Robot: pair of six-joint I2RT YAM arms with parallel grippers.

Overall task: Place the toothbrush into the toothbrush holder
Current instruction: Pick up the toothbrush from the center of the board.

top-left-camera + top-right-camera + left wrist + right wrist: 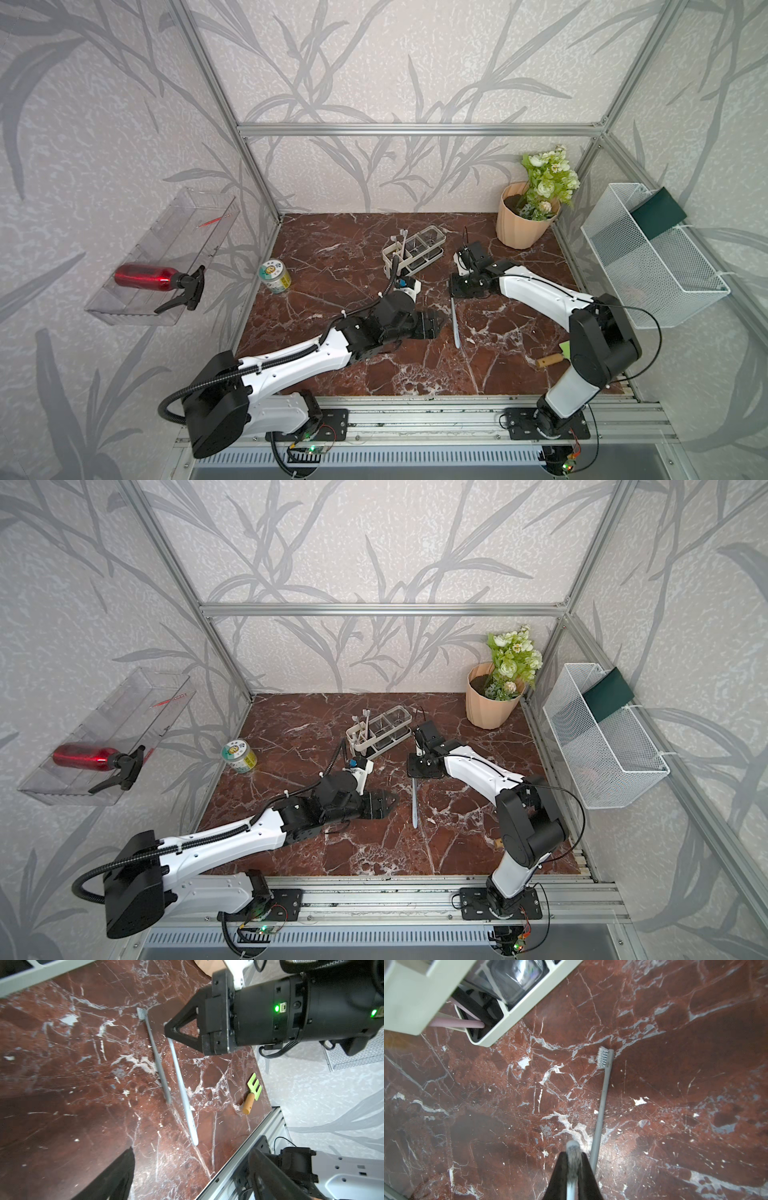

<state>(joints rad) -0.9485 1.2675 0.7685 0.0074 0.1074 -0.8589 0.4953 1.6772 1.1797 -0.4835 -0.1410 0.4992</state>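
Clamping the toothbrush [455, 322] by its head end with the right gripper [169, 1029], fingers closed tight on it; holding it low over the marble table [332, 257], handle toward the front edge; cannot tell whether touching the table at the handle tip; not yet in the toothbrush holder [413, 249]; in front of it and apart; hovering the left gripper [432, 324] just beside the handle, fingers spread wide, gripping nothing; seen upright in the holder's end compartment: other brushes [402, 239].

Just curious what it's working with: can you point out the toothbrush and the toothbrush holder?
toothbrush [455, 322]: in a top view, middle of its pale handle.
toothbrush holder [390, 254]: in a top view, on its white end wall.
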